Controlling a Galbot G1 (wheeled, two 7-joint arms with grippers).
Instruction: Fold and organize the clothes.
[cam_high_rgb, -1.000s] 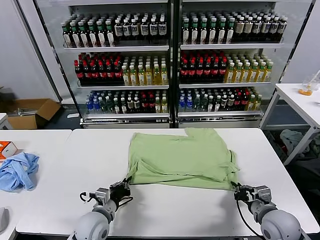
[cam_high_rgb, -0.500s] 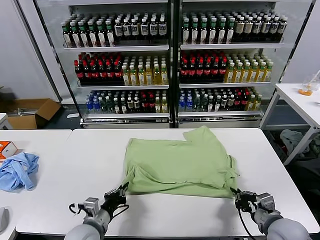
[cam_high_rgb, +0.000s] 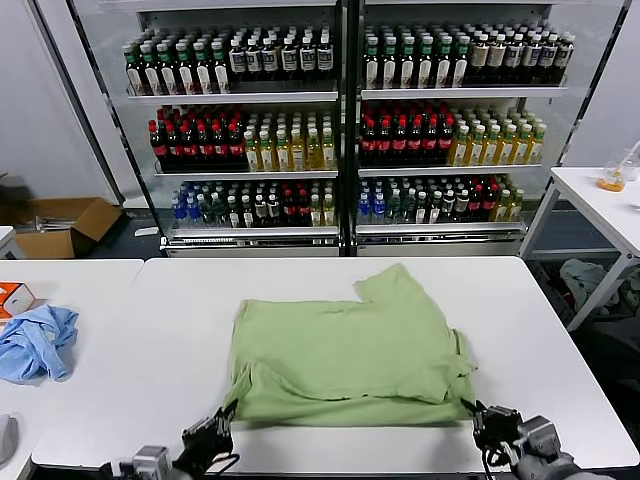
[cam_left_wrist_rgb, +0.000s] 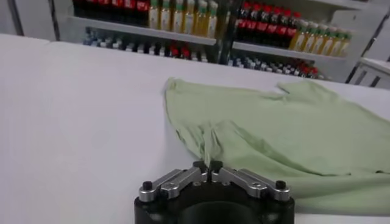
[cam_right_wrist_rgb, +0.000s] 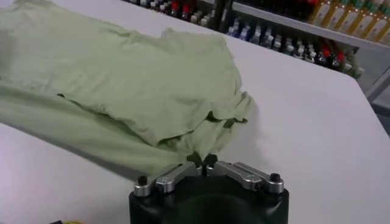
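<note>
Two grippers, left gripper (cam_high_rgb: 222, 424) and right gripper (cam_high_rgb: 480, 417), low in frame, each pinched shut on a near corner of one green polo shirt (cam_high_rgb: 345, 345), spread mid-frame on the white table (cam_high_rgb: 560, 370); one blue cloth (cam_high_rgb: 35, 340) far left.

The polo shirt (cam_high_rgb: 345, 350) is soft matt cloth, light green, creased and rumpled along its near hem. The table (cam_high_rgb: 560, 340) beneath it looks smooth, white and faintly sheened. Each gripper, left gripper (cam_left_wrist_rgb: 208, 171) and right gripper (cam_right_wrist_rgb: 202, 162), has brushed silvery metal fingers on a glossy black plastic body. At nine o'clock lies a crumpled blue cloth (cam_high_rgb: 35, 342), matt too.
</note>
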